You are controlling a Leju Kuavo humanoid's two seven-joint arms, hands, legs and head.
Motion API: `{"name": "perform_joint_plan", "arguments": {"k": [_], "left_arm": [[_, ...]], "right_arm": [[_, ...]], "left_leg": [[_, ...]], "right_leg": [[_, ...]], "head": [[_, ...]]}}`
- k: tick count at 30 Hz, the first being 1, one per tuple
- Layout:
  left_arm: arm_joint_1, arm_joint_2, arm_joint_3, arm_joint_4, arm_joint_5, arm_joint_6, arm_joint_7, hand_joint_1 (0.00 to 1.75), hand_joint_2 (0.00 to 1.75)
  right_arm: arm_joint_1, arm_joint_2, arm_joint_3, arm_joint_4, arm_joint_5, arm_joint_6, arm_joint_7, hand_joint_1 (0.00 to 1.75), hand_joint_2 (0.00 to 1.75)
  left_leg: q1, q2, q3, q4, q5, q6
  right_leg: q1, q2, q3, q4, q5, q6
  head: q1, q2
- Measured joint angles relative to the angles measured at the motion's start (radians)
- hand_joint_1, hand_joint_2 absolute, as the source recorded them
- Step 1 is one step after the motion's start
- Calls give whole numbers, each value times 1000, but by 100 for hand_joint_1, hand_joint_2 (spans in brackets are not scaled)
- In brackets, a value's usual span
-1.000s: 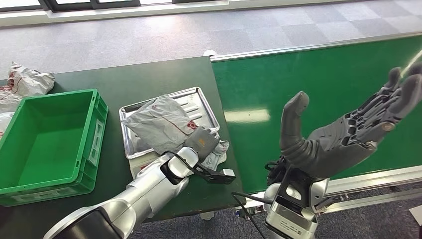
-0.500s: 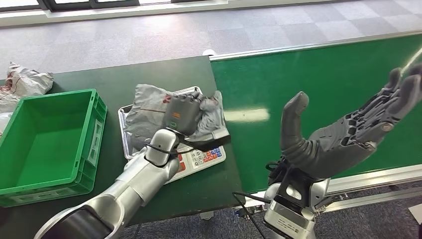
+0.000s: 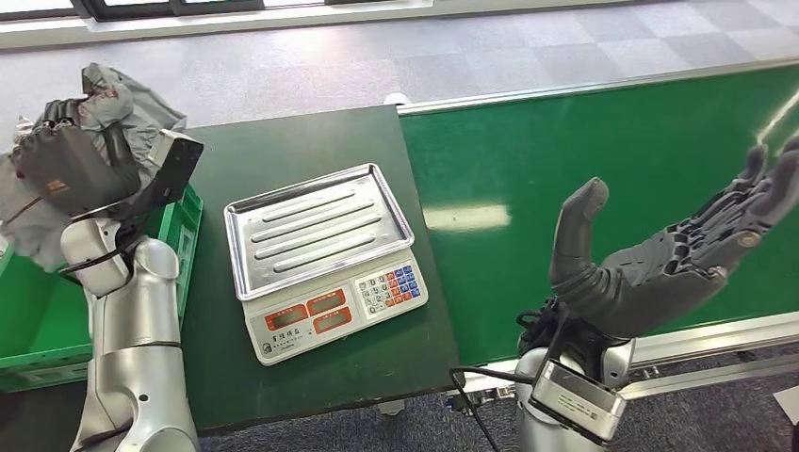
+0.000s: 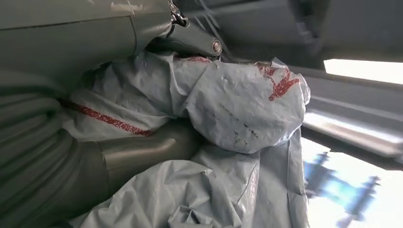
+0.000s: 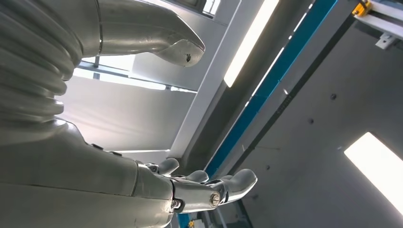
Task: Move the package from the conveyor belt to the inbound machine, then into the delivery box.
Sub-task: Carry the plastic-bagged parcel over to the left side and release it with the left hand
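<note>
- Grey plastic package (image 3: 113, 108), crumpled with red print, is clutched in the left hand (image 3: 66, 165), raised above the green delivery box (image 3: 179, 221).
- Lower it inside the box walls before letting go, so it won't snag the rim.
- Right hand (image 3: 678, 254) hangs spread and empty over the conveyor belt (image 3: 603, 141).
- Scale (image 3: 325, 254) sits bare on the bench (image 3: 283, 151) beside the box; more packages (image 3: 24, 221) lie by it.

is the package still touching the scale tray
Apart. In the head view the left hand holds the grey package up over the green box, and the scale tray lies bare.
</note>
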Motion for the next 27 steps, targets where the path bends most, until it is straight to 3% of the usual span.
{"name": "perform_joint_plan", "arguments": {"k": [3, 4, 5, 7, 8, 11, 12, 15, 20, 24, 26, 27], "left_arm": [[-61, 148, -130, 195, -38, -13, 497, 175, 175], [-85, 191, -198, 269, -38, -22, 618, 175, 175], [-103, 230, -265, 332, -38, -30, 679, 175, 175], [-129, 283, -366, 429, -38, -39, 671, 170, 175], [-137, 304, -402, 466, -38, -43, 641, 126, 175], [-165, 344, -478, 568, -38, -90, 603, 0, 44], [-173, 353, -494, 602, -36, -131, 596, 0, 0], [-182, 366, -508, 679, -14, -227, 560, 0, 0], [-177, 373, -492, 716, 70, -84, 521, 0, 0], [-174, 375, -478, 722, 82, -51, 508, 0, 0], [-146, 362, -449, 661, 84, -29, 447, 0, 0], [-123, 344, -415, 590, 93, -19, 371, 0, 0]], "right_arm": [[8, -1, 0, 0, -10, 0, 0, 0, 175], [9, -2, 0, 0, -12, 0, 0, 0, 175], [10, -2, 0, 0, -11, 0, 0, 0, 175], [10, -2, 0, 0, -11, 0, -1, 0, 175], [10, -2, 0, 0, -11, 0, -1, 0, 175], [10, -2, 0, 0, -8, 0, -1, 0, 175], [10, -2, 0, 0, -5, 0, -1, 0, 175], [10, -2, 0, 0, 2, 0, -1, 0, 175], [9, -2, 3, 0, 10, 0, -1, 0, 175], [9, -2, 4, 0, 10, 0, -1, 0, 175], [9, -2, 4, 0, 11, 0, 1, 0, 175], [8, -2, 4, 0, 11, 0, 2, 0, 175]], "left_leg": [[1, 2, -1, 0, 2, -2], [1, 2, -1, 0, 2, -3], [1, 1, -2, 0, 3, -3], [2, 0, -2, 0, 4, -4], [2, 1, -2, 0, 4, -4], [1, 4, -2, 0, 3, -4], [1, 4, -2, 0, 3, -4], [2, 2, -4, 0, 3, -4], [2, 1, -5, 0, 3, -4], [2, 1, -5, 0, 3, -4], [1, 2, -5, 0, 4, -4], [1, 2, -6, 1, 4, -4]], "right_leg": [[1, 2, -2, 0, 2, -2], [1, 1, -2, 0, 2, -2], [2, 1, -2, 1, 2, -3], [2, 0, -1, 1, 2, -3], [1, 1, -2, 1, 3, -4], [1, 3, -3, 1, 4, -4], [1, 3, -3, 1, 4, -4], [1, 2, -4, 1, 4, -4], [1, 1, -4, 1, 4, -4], [1, 0, -4, 1, 4, -4], [1, 1, -5, 1, 4, -4], [1, 2, -7, 1, 5, -4]], "head": [[-1, 0], [-1, 0], [-2, 0], [-1, 0], [-1, 0], [-1, 0], [-1, 0], [-1, 0], [-1, 0], [-1, 0], [-2, 0], [-2, 0]]}}
